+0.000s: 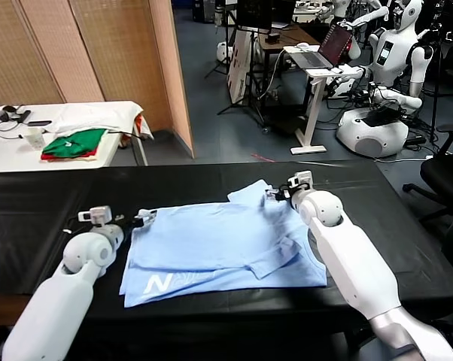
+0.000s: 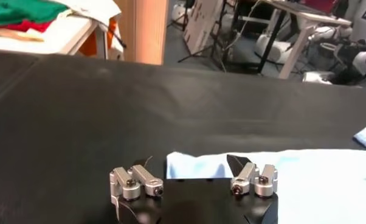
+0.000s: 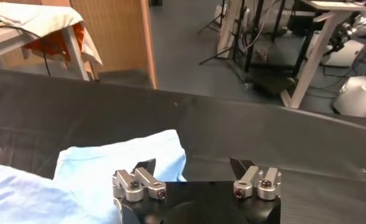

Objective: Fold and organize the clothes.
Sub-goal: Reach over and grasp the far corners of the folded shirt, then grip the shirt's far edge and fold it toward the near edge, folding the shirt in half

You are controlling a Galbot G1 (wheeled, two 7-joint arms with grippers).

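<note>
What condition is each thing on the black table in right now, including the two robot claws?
Pale light-blue short-sleeved shirt: lying flat, partly folded, white "N" showing.
Left gripper: open, at the shirt's left edge.
Right gripper: open, at the shirt's far right corner.
Black table: covered by dark cloth.

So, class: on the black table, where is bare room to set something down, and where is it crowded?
Bare black table lies left of the shirt, along the far edge behind it, and right of the right gripper. Crowded: the middle, with the shirt and the left gripper at its left edge.
</note>
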